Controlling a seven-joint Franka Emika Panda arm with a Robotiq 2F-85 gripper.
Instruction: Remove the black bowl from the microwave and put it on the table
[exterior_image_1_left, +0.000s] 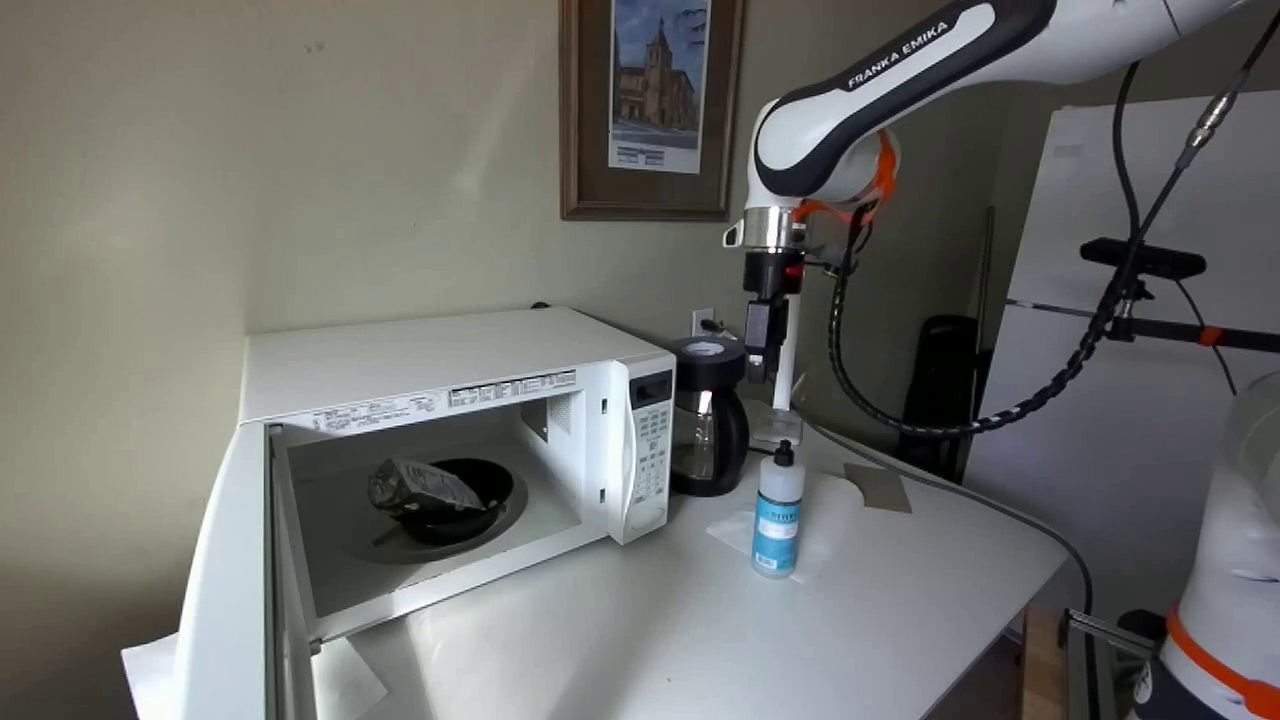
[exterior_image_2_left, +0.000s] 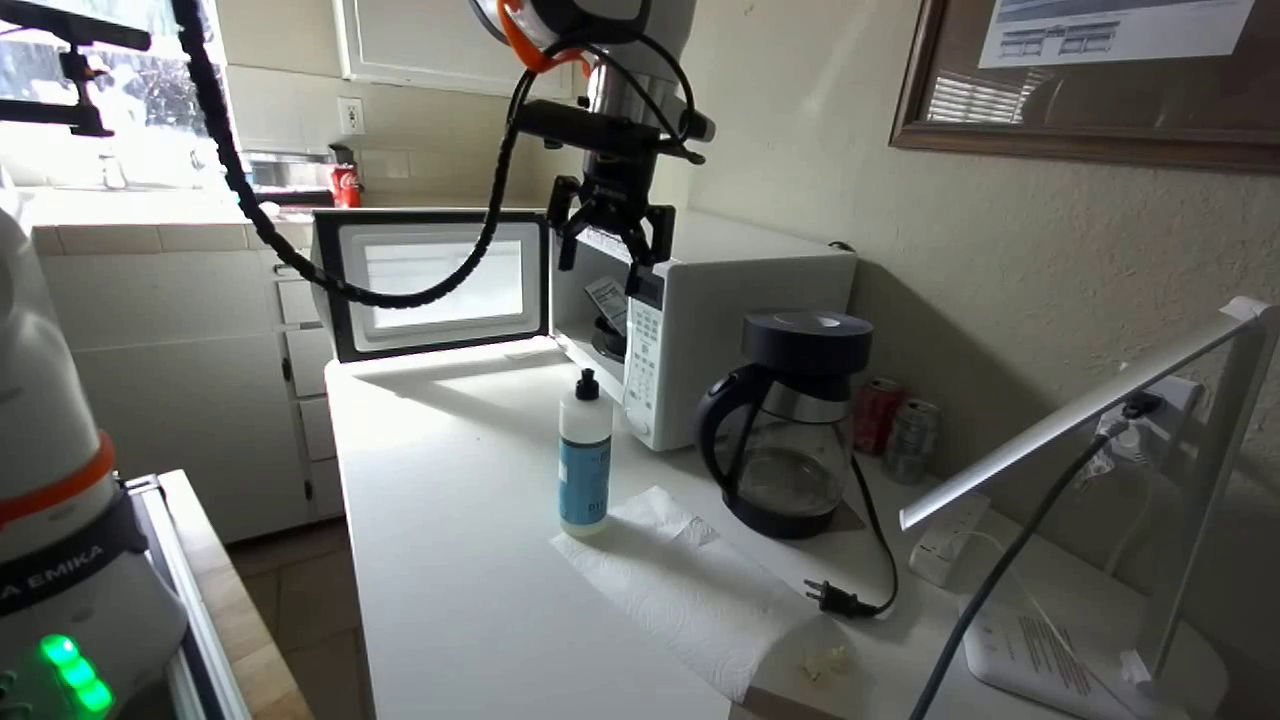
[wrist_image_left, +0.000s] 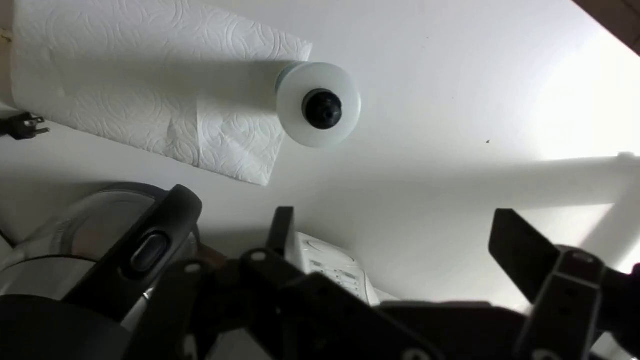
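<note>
Holds the gripper (exterior_image_2_left: 602, 268) over the table (exterior_image_1_left: 620, 630), with widely spread jaws.
Hangs well apart from the black bowl (exterior_image_1_left: 494, 486), set inside the open microwave (exterior_image_1_left: 440, 350) and partly hidden by a crumpled silvery packet (exterior_image_1_left: 425, 487), perhaps foil.

We see a white microwave (exterior_image_1_left: 420, 355), a white table (exterior_image_1_left: 600, 650), a black bowl (exterior_image_1_left: 447, 528), and a paper towel (wrist_image_left: 150, 112) (it is also white) with a curved pattern.
</note>
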